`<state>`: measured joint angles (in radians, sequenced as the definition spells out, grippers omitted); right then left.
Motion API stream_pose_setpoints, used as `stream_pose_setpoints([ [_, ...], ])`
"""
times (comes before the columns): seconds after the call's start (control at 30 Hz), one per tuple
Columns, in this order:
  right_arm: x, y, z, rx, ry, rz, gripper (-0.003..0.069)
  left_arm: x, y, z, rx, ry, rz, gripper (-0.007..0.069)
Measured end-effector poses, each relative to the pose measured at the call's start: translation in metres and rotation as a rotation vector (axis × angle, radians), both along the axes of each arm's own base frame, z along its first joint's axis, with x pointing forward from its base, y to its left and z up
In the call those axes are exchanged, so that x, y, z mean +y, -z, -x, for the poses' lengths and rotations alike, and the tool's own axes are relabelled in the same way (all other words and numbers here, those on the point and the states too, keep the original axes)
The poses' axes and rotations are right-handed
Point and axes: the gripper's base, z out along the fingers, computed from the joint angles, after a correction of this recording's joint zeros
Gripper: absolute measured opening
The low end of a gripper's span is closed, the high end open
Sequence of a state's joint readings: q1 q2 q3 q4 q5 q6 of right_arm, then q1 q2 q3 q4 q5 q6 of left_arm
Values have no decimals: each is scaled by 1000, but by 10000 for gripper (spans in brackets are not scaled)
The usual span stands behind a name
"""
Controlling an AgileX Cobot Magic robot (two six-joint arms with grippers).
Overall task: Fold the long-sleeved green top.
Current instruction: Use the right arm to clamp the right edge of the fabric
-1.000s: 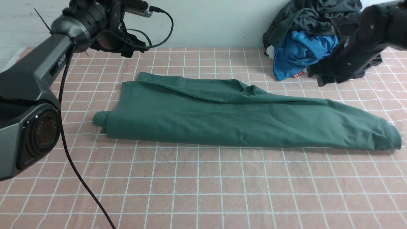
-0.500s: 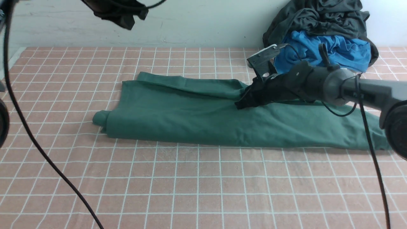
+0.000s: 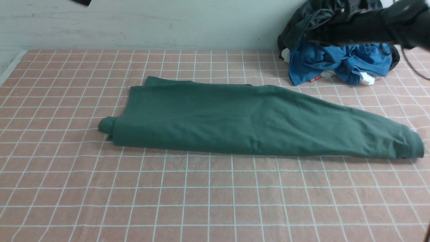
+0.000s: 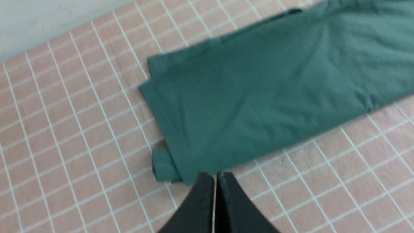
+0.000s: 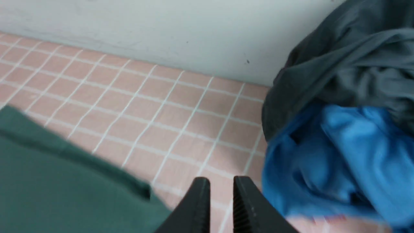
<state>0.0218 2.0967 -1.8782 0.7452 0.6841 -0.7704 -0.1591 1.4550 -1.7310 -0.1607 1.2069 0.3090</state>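
The green long-sleeved top (image 3: 235, 117) lies folded into a long flat band across the table, with a small roll of cloth at its left end (image 3: 105, 126). In the left wrist view my left gripper (image 4: 213, 176) is shut and empty, hanging above the table just off the near corner of the green top (image 4: 275, 81). My right gripper (image 5: 221, 181) has its jaws slightly apart with nothing between them, over bare table between the green top (image 5: 48, 181) and the clothes pile. In the front view the right arm (image 3: 369, 23) is a dark blur at the upper right.
A bright blue garment (image 3: 336, 60) and a dark grey-black garment (image 3: 295, 30) are heaped at the back right against the wall. The pink checked cloth (image 3: 201, 201) covers the whole table. Both garments also show in the right wrist view: blue (image 5: 339, 155), dark (image 5: 349, 64).
The left arm has risen almost out of the front view and its jaws have shut. The right arm reached to the top's middle, then swung back up right. The raised fold there now lies flat.
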Motion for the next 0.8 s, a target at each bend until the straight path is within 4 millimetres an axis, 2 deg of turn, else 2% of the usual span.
stream_pose_setpoints([
  [0.07,-19,-10,16,108,29,27,143,5,16,27,-6,-29,13,-8],
  [0.13,-45,-6,29,263,124,55,174,11,36,52,-22,-58,22,-8],
  [0.17,-64,7,36,387,224,83,202,15,50,71,-42,-71,20,-8],
  [0.27,-103,41,55,622,398,156,292,22,96,101,-25,-104,20,-8],
  [0.37,-127,70,74,772,505,209,400,24,126,118,34,-125,25,-8],
  [0.43,-134,83,82,811,531,221,466,25,146,123,96,-130,16,-8],
  [0.57,-139,111,86,791,569,180,548,25,163,122,131,-141,13,-8],
  [0.67,-138,123,84,796,576,147,533,25,161,119,95,-146,25,-8],
  [0.73,-134,137,81,820,567,104,442,24,159,117,67,-150,41,-8],
  [0.77,-134,138,81,820,567,102,431,24,159,117,67,-150,43,-8],
  [0.8,-133,141,80,824,567,92,376,24,159,117,67,-151,44,-8],
])
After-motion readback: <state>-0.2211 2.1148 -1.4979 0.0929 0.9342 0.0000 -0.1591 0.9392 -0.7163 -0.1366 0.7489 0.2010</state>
